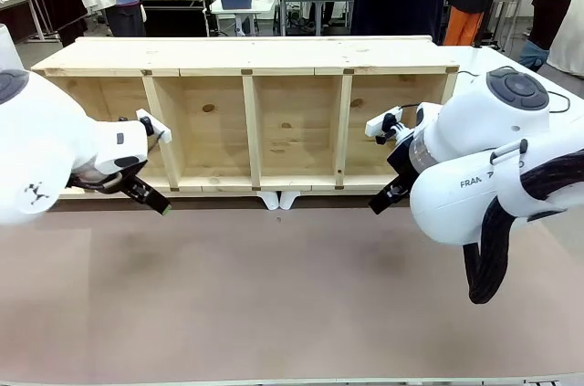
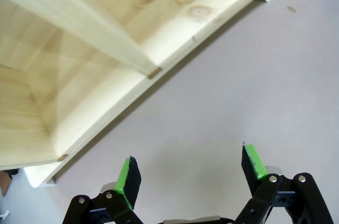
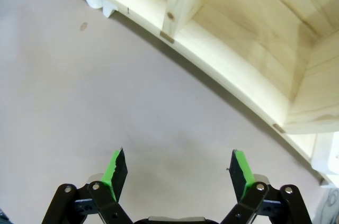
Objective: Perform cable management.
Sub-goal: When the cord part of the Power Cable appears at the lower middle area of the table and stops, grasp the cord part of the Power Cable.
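My left gripper [image 1: 157, 204] hangs open just above the brown table, in front of the leftmost compartment of a long wooden shelf unit [image 1: 246, 54]. In the left wrist view this gripper [image 2: 190, 173] has bare table between its green pads [image 2: 128, 179]. My right gripper [image 1: 380, 203] is open too, low in front of the rightmost compartment. Nothing lies between the fingers of the right gripper [image 3: 179, 173] in its own wrist view. The black power cord and its plug are out of view.
The shelf unit lies along the table's far side, its four open compartments facing me and empty. Two small white feet [image 1: 279, 200] stick out under its front edge at the middle. Several people stand beyond it. The brown tabletop [image 1: 274, 295] stretches toward me.
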You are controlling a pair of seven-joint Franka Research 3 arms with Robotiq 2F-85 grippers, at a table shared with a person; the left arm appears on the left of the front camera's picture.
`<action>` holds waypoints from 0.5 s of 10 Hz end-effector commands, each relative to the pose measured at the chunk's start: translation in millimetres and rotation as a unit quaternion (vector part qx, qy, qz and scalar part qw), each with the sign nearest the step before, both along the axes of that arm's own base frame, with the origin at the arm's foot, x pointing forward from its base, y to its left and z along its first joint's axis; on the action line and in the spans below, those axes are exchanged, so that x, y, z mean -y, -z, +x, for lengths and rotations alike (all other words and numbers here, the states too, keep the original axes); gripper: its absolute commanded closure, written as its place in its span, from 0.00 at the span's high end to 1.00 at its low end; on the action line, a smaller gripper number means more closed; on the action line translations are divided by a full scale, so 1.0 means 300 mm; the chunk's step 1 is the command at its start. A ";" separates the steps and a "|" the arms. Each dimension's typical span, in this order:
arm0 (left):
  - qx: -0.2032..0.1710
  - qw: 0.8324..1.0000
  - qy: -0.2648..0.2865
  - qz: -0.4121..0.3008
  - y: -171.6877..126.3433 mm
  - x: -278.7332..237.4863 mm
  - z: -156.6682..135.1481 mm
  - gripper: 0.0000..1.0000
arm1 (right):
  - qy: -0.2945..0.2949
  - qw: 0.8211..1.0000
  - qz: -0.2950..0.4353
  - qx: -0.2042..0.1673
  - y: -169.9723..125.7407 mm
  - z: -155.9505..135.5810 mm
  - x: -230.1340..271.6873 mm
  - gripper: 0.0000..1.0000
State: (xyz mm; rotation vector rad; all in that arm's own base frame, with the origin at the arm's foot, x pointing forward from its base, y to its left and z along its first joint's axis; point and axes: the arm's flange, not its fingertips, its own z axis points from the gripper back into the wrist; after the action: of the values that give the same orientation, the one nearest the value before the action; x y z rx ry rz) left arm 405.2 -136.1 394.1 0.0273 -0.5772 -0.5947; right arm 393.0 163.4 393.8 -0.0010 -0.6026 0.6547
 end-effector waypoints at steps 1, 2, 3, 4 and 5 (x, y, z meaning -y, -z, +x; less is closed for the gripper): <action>0.018 0.999 -0.030 0.017 -0.063 -0.024 -0.131 1.00 | 0.014 1.000 -0.008 0.006 -0.051 -0.149 0.046 1.00; 0.027 0.999 -0.035 0.019 -0.094 -0.038 -0.167 1.00 | 0.019 1.000 -0.007 0.013 -0.085 -0.186 0.066 1.00; 0.032 0.999 -0.036 0.022 -0.121 -0.055 -0.193 1.00 | 0.024 1.000 -0.005 0.017 -0.116 -0.217 0.085 1.00; 0.038 0.998 -0.035 0.023 -0.138 -0.071 -0.229 1.00 | 0.030 0.999 -0.004 0.019 -0.148 -0.257 0.111 1.00; 0.046 0.998 -0.036 0.022 -0.157 -0.091 -0.269 1.00 | 0.038 0.999 -0.003 0.020 -0.175 -0.293 0.133 1.00</action>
State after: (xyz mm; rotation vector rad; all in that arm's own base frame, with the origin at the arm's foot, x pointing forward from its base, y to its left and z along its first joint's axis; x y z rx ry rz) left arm 382.0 -124.2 466.1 0.0894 -0.6411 -0.5608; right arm 365.9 148.4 467.2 -0.0291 -0.6414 0.6124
